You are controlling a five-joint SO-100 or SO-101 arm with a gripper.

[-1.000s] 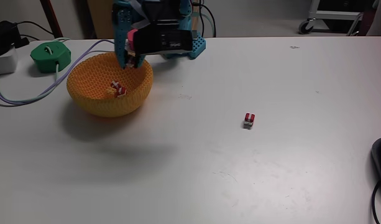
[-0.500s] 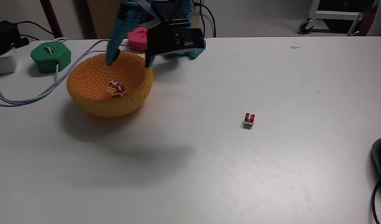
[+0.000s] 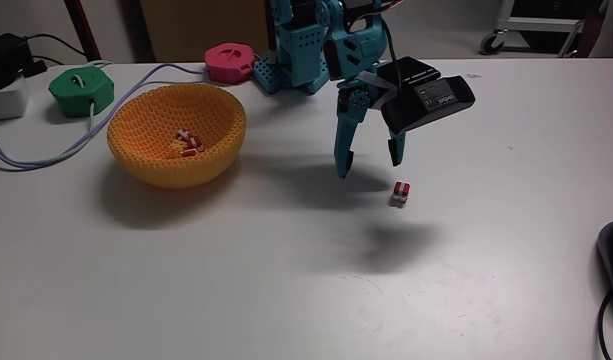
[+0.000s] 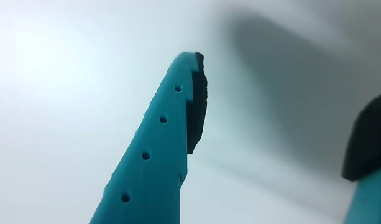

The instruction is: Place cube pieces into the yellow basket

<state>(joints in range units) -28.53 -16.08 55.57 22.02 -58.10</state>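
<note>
Basket (image 3: pixel 176 140) cubes (image 3: pixel 189 143) blurred, count unclear.

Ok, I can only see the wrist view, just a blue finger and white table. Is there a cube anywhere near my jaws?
Observer: Yes. In the fixed view, one red-and-white cube sits on the table just to the right of your open jaws, not between them.
Operator: And where's the basket I have to drop it in?
Observer: The yellow basket is far off to the left in that view, on the other side of the arm from the cube.
</note>
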